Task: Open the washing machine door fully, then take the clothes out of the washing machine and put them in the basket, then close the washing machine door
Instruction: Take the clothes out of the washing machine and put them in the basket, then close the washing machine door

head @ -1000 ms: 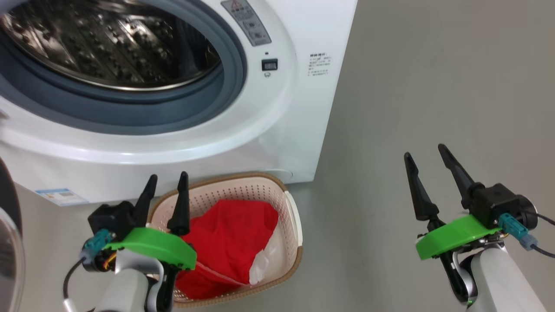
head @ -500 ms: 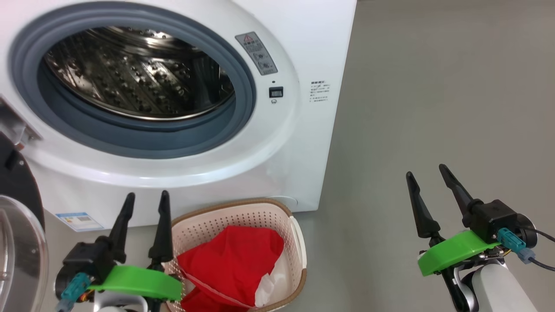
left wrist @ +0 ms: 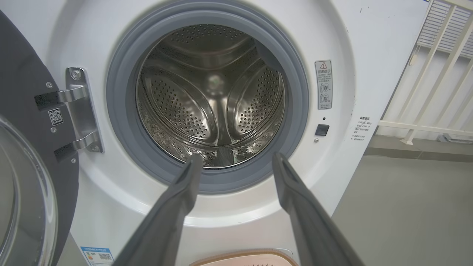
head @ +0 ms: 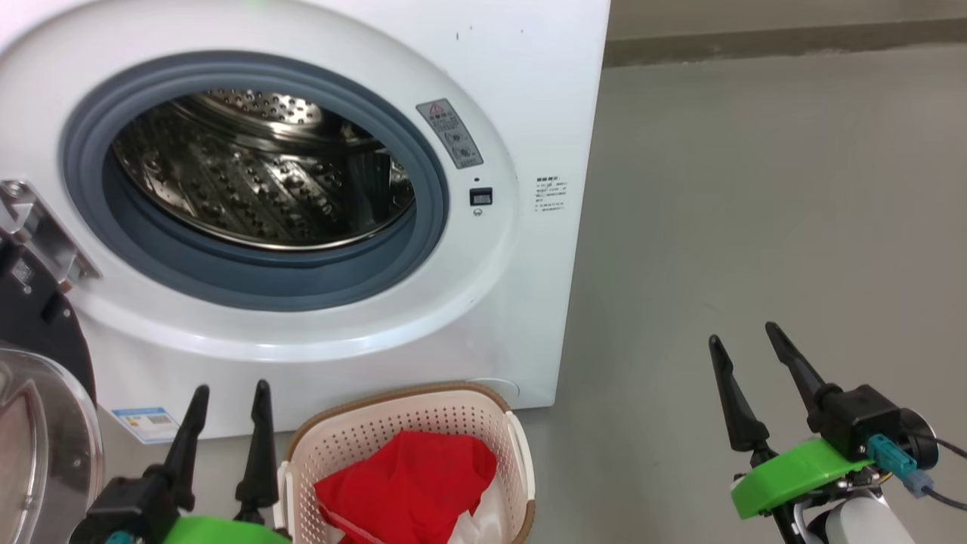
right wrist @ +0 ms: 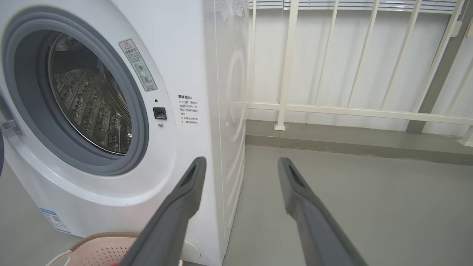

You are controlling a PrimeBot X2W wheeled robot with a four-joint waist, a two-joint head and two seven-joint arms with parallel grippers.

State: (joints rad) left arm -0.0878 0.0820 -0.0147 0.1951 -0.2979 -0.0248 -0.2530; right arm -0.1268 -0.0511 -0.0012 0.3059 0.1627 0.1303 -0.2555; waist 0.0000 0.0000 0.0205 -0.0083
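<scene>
We are holding our left claw (head: 231, 388) released, fingers spread and grasping nothing, just left of the cream basket (head: 400, 394), where the red clothes (head: 408, 476) are lying in a heap. Our right claw (head: 743, 335) is hanging just as open over the grey floor (head: 755, 189), well apart on the right. Behind the basket, the white washing machine (head: 529, 75) is showing its perforated steel drum (left wrist: 214, 103), and the washing machine door (head: 45, 423) is standing swung open at far left.
</scene>
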